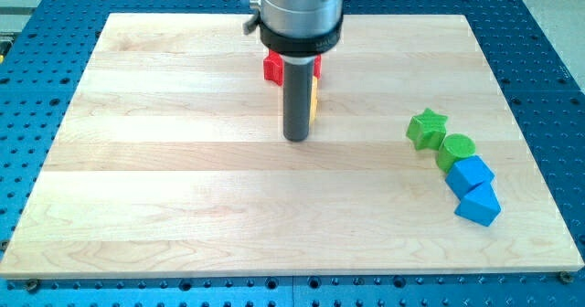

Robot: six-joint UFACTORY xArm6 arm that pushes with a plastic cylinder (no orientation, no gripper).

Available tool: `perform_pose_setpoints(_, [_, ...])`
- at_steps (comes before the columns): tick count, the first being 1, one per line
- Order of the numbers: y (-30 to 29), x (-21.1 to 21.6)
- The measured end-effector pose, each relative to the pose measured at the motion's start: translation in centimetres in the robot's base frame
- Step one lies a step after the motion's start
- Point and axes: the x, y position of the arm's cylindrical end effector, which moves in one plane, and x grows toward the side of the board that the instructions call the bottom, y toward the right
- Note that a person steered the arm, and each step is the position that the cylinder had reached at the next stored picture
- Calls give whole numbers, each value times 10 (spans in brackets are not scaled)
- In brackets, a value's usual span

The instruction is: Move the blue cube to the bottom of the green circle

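The blue cube (469, 174) lies at the view's right, touching the green circle (455, 149) just below and right of it. A second blue block (479, 204), wedge-like, touches the cube from below. A green star (427, 128) sits up-left of the circle. My tip (295, 137) rests on the board near the middle, far to the left of these blocks.
A red block (272, 68) shows behind the rod at the view's top centre, mostly hidden. A yellow block (313, 101) peeks out right beside the rod. The wooden board (164, 188) lies on a blue perforated table (37, 33).
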Motion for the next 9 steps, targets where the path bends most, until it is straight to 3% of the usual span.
perform_pose_setpoints(2, [19, -52])
perform_pose_setpoints(3, [77, -48])
perform_pose_setpoints(4, [178, -57])
perform_pose_setpoints(5, [206, -7])
perform_pose_setpoints(6, [273, 61])
perform_pose_setpoints(7, [246, 82])
perform_pose_setpoints(9, [157, 79])
